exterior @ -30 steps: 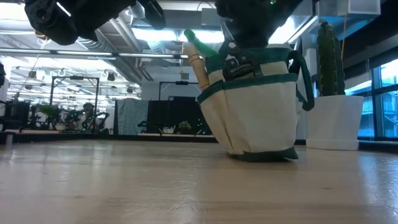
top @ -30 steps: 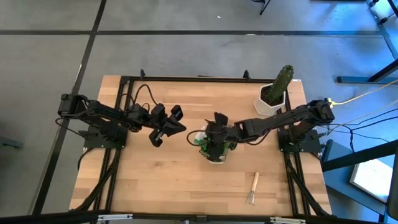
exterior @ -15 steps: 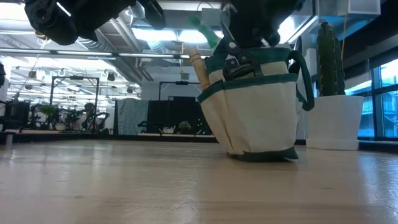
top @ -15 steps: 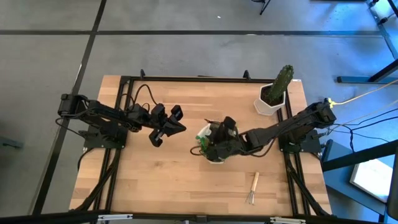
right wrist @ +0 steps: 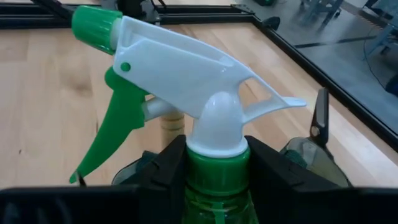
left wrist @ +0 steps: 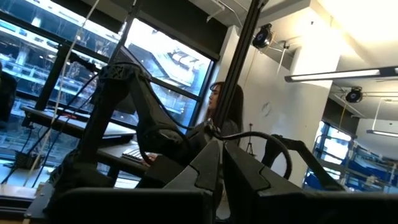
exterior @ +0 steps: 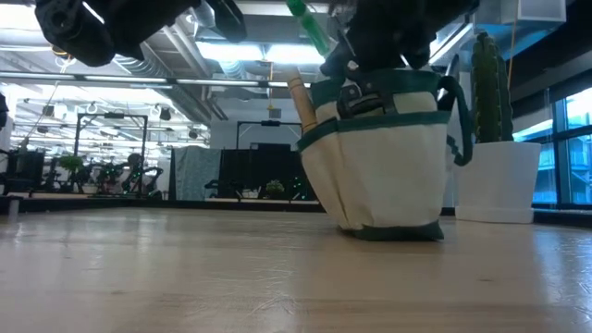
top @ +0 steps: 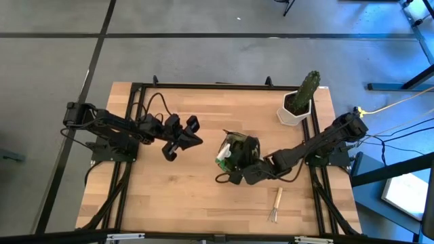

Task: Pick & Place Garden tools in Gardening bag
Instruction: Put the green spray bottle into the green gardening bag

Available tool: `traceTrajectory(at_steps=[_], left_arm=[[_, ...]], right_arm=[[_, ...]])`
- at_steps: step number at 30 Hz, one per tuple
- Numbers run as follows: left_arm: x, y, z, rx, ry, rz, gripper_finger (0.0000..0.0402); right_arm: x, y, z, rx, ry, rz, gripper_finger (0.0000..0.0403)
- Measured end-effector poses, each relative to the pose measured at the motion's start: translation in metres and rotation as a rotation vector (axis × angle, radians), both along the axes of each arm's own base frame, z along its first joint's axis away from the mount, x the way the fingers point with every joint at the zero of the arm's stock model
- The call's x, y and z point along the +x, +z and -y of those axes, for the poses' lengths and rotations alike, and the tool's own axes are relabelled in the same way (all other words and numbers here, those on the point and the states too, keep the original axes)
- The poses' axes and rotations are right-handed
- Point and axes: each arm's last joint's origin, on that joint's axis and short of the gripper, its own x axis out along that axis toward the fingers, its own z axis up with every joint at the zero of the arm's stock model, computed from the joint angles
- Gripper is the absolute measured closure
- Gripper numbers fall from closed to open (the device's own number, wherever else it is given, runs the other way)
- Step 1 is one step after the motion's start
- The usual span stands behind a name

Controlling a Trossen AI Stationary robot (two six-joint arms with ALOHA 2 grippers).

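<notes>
The olive-and-beige gardening bag (exterior: 384, 157) stands on its base mid-table (top: 234, 150). A wooden tool handle (exterior: 300, 100) sticks out of it, and black pruners (exterior: 359, 92) sit in a side pocket. My right gripper (right wrist: 214, 171) reaches in from the right over the bag, shut on the green spray bottle (right wrist: 186, 68). The bottle's green nozzle (exterior: 305, 20) points up and left above the bag. A wooden-handled hand fork (top: 276, 203) lies flat near the front edge. My left gripper (top: 184, 139) hangs shut above the table, left of the bag. My right gripper pinches the spray bottle's neck at the green collar (right wrist: 214, 168), just under the white trigger head, one finger (right wrist: 166, 163) on each side. The fingers slant down from the table's right-near side. The bottle's head stands above the bag's rim; its lower body is hidden by the gripper and bag.
A cactus in a white pot (top: 298, 102) stands at the back right, close behind the right arm. Bare wooden tabletop (top: 176, 196) lies in front of and left of the bag. Black frame rails (top: 203, 86) run along the table's edges.
My right gripper has swung toward the table's near edge and turned about, keeping its hold on the spray bottle. The bottle's nozzle has tipped up higher above the bag. The bag's upper rim has shifted slightly with it.
</notes>
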Motion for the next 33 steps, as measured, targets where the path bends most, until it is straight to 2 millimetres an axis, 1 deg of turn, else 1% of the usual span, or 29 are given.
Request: traceTrajectory(at_steps=[6, 10, 17, 24, 33], left_arm=[[0.0, 0.0, 0.001, 0.005, 0.001, 0.002, 0.0387], [0.0, 0.0, 0.001, 0.014, 0.007, 0.005, 0.0387], [0.0, 0.0, 0.0, 0.013, 0.009, 0.004, 0.0387], [0.0, 0.0, 0.0, 0.01, 0.018, 0.001, 0.0387], [0.001, 0.0, 0.0, 0.001, 0.035, -0.001, 0.0387]], right_arm=[[-0.006, -0.006, -0.002, 0.002, -0.005, 0.047, 0.0272], [-0.009, -0.01, 0.0, 0.022, -0.044, 0.16, 0.0272], [-0.025, -0.021, 0.006, 0.054, -0.186, 0.325, 0.0272], [-0.029, -0.023, 0.006, 0.057, -0.267, 0.363, 0.0272], [-0.032, -0.03, 0.009, 0.113, -0.29, 0.344, 0.0272]])
